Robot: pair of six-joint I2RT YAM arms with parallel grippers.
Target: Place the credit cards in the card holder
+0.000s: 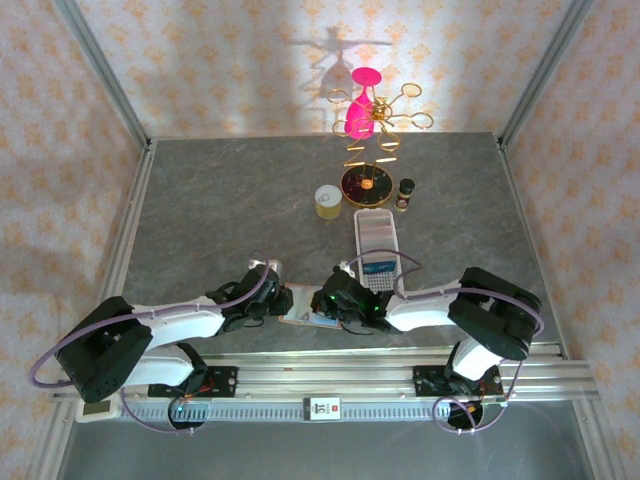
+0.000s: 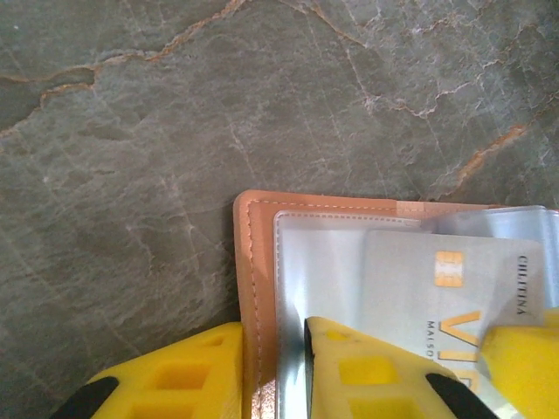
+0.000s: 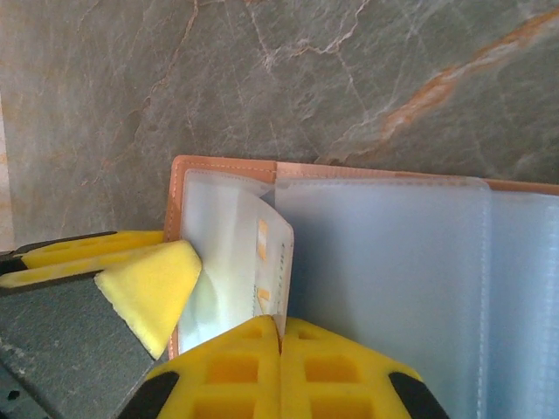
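The tan card holder [image 1: 303, 317] lies open on the table between the two arms, near the front edge. Its leather border [image 2: 253, 262] and clear sleeves [image 3: 384, 271] show in both wrist views. My left gripper [image 2: 275, 367] sits astride the holder's left edge, with the leather border and one sleeve filling the narrow gap. My right gripper [image 3: 281, 340] is shut on a pale credit card [image 3: 272, 253] with a gold chip, its far end inside the leftmost sleeve. The same card [image 2: 437, 288] shows through the plastic. A blue credit card [image 1: 380, 268] lies in the white tray.
The long white tray [image 1: 376, 228] stands just behind the right gripper. Farther back are a yellow roll [image 1: 328, 201], a small dark bottle [image 1: 405, 193] and a gold wire stand with one pink glass [image 1: 365, 120]. Patterned walls close in three sides.
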